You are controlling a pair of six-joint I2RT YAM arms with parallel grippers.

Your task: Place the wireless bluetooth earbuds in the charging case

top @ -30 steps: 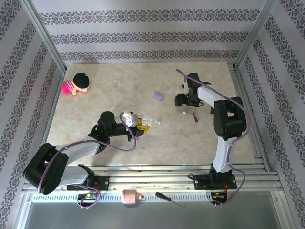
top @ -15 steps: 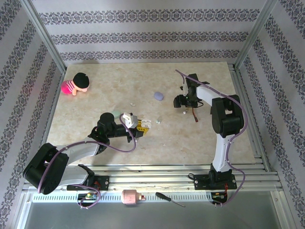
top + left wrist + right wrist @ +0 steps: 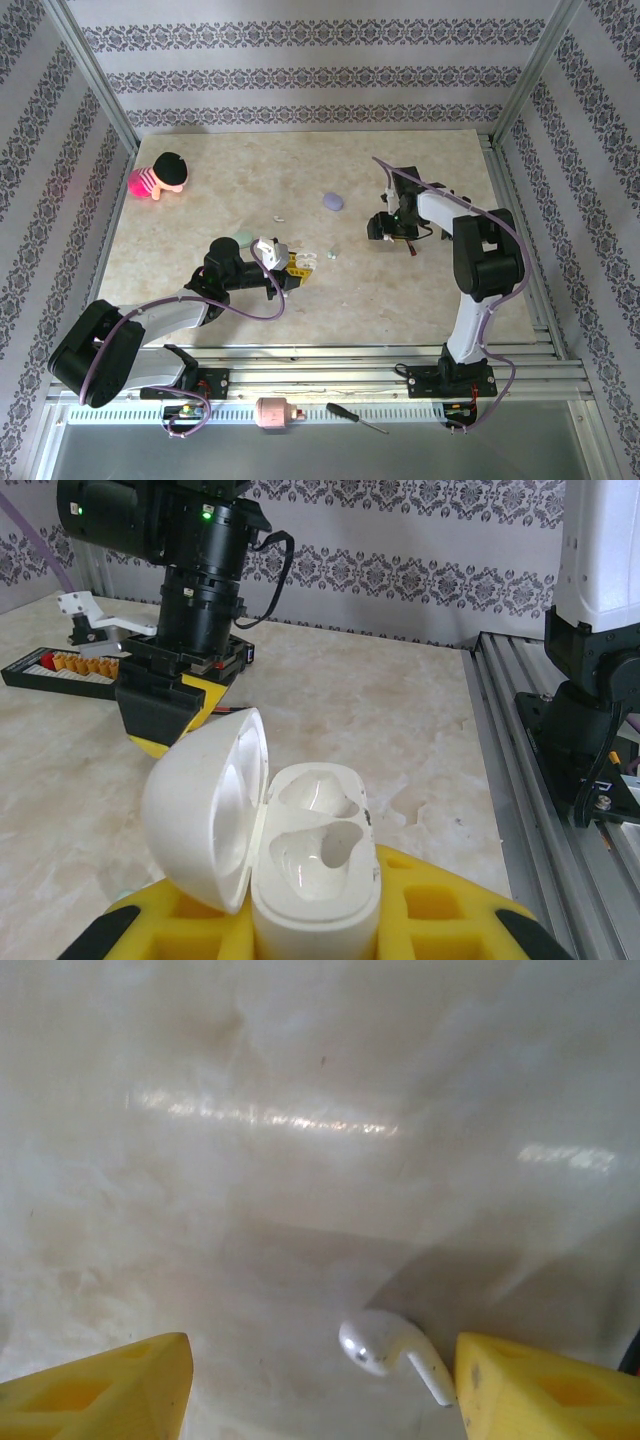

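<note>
The left gripper (image 3: 310, 925) is pinched tight on the white case (image 3: 318, 865), with a yellow finger (image 3: 455, 910) on either side of its base. The case stands upright. Its lid (image 3: 205, 805) is swung open to the left in the wrist view, and two glossy moulded wells show inside.

The right gripper (image 3: 320, 1385) hangs low over the table (image 3: 300, 1160), well to the right of the white case and a little beyond it, with its fingers spread. A white bud (image 3: 395, 1348) lies on the table between them. Its stem points at the finger on the right edge of that view, and whether they touch cannot be told.

From above, a second bud (image 3: 333, 252) lies just right of the white case and a third bud (image 3: 280, 218) just beyond it; both are too small to make out further. A lavender case (image 3: 332, 201) sits beyond and right of the white case, closed. A green case (image 3: 245, 238) sits just left of it, beside the left arm. A doll (image 3: 160, 176) lies well to the left and beyond.
</note>
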